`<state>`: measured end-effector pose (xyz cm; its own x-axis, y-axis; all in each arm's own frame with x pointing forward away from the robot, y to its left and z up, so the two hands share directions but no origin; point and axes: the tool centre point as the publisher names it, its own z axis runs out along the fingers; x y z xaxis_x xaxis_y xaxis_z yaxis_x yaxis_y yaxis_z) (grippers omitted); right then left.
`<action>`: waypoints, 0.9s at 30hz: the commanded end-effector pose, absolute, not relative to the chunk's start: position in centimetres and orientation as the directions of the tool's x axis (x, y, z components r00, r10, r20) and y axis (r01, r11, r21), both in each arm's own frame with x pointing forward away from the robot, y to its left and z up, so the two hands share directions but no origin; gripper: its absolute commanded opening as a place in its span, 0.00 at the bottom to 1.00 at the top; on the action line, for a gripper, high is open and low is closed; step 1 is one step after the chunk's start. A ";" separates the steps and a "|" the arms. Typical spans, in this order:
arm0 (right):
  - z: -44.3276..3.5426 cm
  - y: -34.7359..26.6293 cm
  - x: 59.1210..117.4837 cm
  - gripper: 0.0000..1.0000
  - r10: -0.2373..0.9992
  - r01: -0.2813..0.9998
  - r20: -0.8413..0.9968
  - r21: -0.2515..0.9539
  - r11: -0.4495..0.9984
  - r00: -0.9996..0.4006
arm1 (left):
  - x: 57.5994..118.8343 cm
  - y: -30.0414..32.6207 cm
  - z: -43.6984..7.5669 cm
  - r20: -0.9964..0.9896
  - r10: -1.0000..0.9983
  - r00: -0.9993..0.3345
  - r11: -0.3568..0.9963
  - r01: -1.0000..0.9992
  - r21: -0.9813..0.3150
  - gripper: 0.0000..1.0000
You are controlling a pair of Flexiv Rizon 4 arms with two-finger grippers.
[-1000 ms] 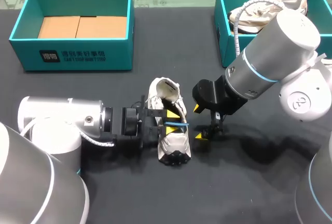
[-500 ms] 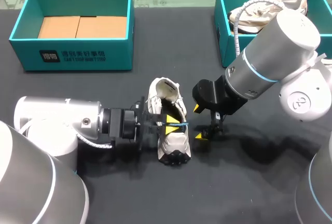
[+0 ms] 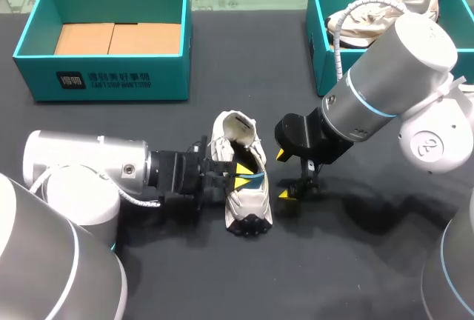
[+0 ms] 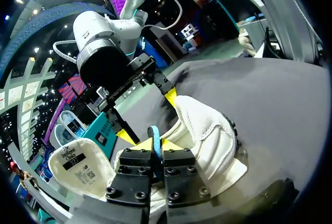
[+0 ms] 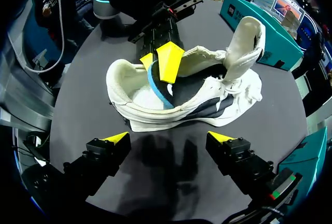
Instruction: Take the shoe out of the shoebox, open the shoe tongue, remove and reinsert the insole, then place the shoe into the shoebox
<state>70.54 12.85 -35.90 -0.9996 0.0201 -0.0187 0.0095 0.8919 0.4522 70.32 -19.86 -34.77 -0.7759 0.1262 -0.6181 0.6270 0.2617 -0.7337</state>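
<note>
Sitting on the dark table [image 3: 355, 261] between the two arms, the white shoe [image 3: 248, 203] has its heel toward the robot's side and its opening facing up. Its tongue [image 3: 235, 124] is folded back and stands up at the far end, its inner label showing in the left wrist view. The insole [image 3: 254, 179], dark on top with a blue edge, lies partly raised in the shoe's opening. The left gripper [image 3: 241, 174] comes in from the shoe's left side and is clamped on the insole's edge, which shows as a thin blue strip between the two yellow tips. From the right wrist view, those tips sit over the middle of the opening, pinching the blue rim. The right gripper [image 3: 285, 175] hangs just beside the shoe's right side, fingers spread wide and holding nothing, its tips well above the table. One teal shoebox [image 3: 104, 83] stands at the far left. Another teal shoebox [image 3: 320, 46] at the far right holds a second shoe [image 3: 370, 20].
</note>
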 end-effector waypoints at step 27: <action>-36.0 12.9 70.5 1.00 0.020 0.009 -0.020 0.453 0.891 -1.000 | 68.1 -18.7 -30.6 -0.519 0.153 -0.841 0.129 0.538 -0.833 0.38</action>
<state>70.54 12.85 -35.90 -0.9996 0.0201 -0.0187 0.0095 0.8919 0.4522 68.18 -19.33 -31.14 -0.8397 0.1345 -0.5261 0.5409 0.1214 -0.8323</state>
